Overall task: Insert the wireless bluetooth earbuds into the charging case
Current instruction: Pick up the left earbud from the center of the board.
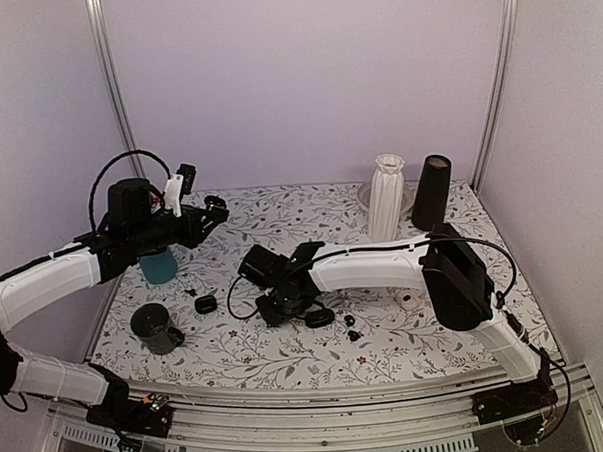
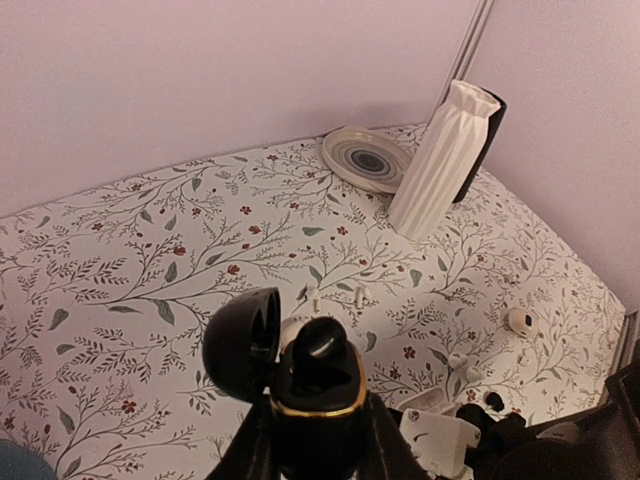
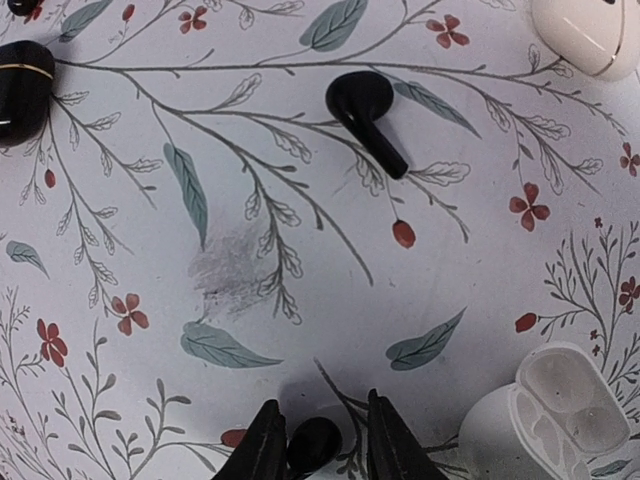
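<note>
My left gripper (image 2: 318,432) is shut on a black charging case (image 2: 318,385) with a gold rim, held up above the table. Its lid (image 2: 243,343) stands open to the left, and a dark earbud (image 2: 320,345) sits in the top. In the top view this gripper (image 1: 209,208) is at the back left. My right gripper (image 3: 322,420) hangs low over the table, part open around a small black earbud (image 3: 313,445) that lies against its left finger. Another black earbud (image 3: 365,115) with a short stem lies loose on the cloth ahead of it.
Near the right gripper lie a closed black case (image 3: 22,85), a closed white case (image 3: 590,35) and an open white case (image 3: 555,410). At the back stand a white ribbed vase (image 1: 385,197) and a black cone (image 1: 431,192). A blue cup (image 1: 159,264) and a dark cup (image 1: 156,327) stand on the left.
</note>
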`<state>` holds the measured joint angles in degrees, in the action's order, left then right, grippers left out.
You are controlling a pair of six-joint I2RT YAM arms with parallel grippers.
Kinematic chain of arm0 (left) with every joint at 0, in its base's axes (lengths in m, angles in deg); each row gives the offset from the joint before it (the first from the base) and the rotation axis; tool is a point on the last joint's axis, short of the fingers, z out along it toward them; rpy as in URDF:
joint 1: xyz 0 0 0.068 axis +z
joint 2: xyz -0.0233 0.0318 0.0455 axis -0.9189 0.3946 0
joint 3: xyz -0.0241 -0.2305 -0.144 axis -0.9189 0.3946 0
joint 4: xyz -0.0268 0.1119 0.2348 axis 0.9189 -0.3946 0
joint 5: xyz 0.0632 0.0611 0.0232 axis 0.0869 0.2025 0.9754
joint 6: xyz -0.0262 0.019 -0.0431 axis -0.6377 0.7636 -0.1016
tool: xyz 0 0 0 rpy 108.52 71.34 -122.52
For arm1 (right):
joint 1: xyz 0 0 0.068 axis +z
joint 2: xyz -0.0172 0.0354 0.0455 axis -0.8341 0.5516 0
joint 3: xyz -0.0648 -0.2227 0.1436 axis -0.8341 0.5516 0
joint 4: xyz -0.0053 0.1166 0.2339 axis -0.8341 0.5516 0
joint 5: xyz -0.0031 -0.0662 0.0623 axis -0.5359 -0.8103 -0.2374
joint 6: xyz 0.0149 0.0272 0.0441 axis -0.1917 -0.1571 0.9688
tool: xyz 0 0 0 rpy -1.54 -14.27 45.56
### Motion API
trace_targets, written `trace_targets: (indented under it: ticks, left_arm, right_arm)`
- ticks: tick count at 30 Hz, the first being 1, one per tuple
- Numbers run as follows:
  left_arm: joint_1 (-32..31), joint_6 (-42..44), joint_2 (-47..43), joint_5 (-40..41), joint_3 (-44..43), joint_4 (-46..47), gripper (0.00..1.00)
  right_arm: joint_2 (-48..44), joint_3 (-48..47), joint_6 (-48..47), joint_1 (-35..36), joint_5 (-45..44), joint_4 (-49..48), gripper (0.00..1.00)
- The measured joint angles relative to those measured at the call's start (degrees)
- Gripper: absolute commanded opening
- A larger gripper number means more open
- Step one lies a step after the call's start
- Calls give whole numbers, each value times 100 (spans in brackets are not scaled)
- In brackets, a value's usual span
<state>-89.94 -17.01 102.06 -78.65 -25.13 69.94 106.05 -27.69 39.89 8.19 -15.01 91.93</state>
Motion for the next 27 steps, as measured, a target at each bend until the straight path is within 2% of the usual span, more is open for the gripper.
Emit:
trace_targets:
  ticks: [4,12,16,27]
  left_arm:
    - [0,-2,0,-2,0,2,0]
    - [0,-17,0,-9,0,15,0]
    - [0,-24,0,-17,0,15,0]
    - [0,-109,0,-44,2,57,0]
  right_arm:
    - [0,0,0,13,-87,55,28]
    - [0,0,15,15,-83,81,20]
    - [0,0,11,15,-39,85,11]
    - [-157,337,-24,-24,201,-343,5]
